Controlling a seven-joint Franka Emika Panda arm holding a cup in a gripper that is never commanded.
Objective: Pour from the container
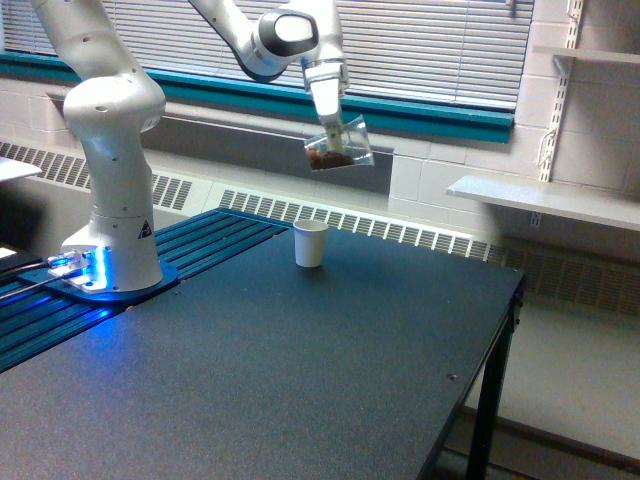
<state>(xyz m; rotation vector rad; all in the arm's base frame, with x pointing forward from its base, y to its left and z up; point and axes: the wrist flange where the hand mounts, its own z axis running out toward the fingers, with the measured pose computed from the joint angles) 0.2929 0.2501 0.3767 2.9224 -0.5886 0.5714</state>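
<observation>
Granules of a brown colour were seen through the walls of the clear plastic cup (338, 148), which was held high in the air by the gripper (331, 131) of the white Panda arm (105, 130). The gripper was closed on the clear plastic cup, and the cup was tilted, its open mouth turned toward the exterior view's right and its base toward the exterior view's left, where the brown bits were gathered. The held cup was kept well above the white paper cup (311, 243) and slightly toward the exterior view's right of it; the two were not in contact. The white paper cup was stood upright on the dark table (330, 380), near the table's far edge. The arm's base was mounted at the exterior view's left, on a blue-lit plate (90, 280) beside the table top. Closed window blinds (430, 50) and a teal sill (440, 115) were seen behind the gripper, and a wall shelf (545, 200) was fixed at the exterior view's right.
</observation>
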